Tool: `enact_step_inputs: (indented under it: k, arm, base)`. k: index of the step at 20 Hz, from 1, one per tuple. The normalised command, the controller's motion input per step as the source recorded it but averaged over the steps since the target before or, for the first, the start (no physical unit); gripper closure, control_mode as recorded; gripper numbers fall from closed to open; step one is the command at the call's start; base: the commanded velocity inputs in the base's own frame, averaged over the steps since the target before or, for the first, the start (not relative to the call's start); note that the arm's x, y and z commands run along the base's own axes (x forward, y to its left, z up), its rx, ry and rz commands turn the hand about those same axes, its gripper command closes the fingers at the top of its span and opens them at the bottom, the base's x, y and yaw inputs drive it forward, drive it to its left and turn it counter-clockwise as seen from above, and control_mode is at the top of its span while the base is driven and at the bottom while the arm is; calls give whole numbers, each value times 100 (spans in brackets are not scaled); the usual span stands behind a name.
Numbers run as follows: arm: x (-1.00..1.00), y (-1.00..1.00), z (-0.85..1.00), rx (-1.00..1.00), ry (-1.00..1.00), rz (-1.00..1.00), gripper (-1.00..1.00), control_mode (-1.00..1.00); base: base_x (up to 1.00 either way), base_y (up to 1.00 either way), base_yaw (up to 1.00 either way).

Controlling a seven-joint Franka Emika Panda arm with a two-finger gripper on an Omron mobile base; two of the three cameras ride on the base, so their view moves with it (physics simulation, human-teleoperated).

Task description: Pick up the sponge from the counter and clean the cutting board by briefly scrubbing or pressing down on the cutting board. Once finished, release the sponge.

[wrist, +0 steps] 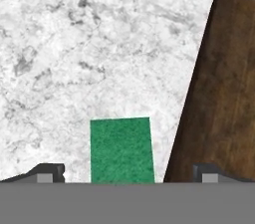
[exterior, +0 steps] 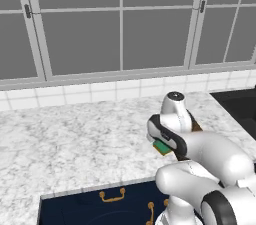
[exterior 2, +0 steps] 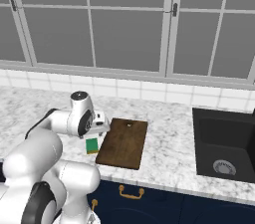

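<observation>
On the marbled counter (exterior 2: 164,133) lie one sponge (exterior 2: 91,145) and one cutting board (exterior 2: 123,142), the sponge just beside the board's left long edge, near the front corner, and not on it. From the hand view the sponge's green top (wrist: 121,149) sits low between the two dark fingertips (wrist: 50,172), with the board's dark brown wood (wrist: 219,98) rising along the right side. One gripper (wrist: 128,175) hangs above the sponge with its jaws spread wide, touching nothing. Seen from the left base, the sponge (exterior: 161,147) peeks out beneath the arm's wrist, green over yellow. One black sink (exterior 2: 224,143) is set into the counter well to the right of the board. Two brass handles (exterior 2: 130,193) show on the navy cabinet front (exterior 2: 149,203) below in the right base view.
</observation>
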Motion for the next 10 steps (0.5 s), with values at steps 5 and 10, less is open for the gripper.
enact_step_inputs:
  k: [5, 10]
  arm:
    - [-11, 15, -39, -4, 1, 3, -100, -100]
    - [0, 3, -48, 0, 30, 10, -100, -100]
  base:
    - [0, 0, 0]
    - [0, 0, 0]
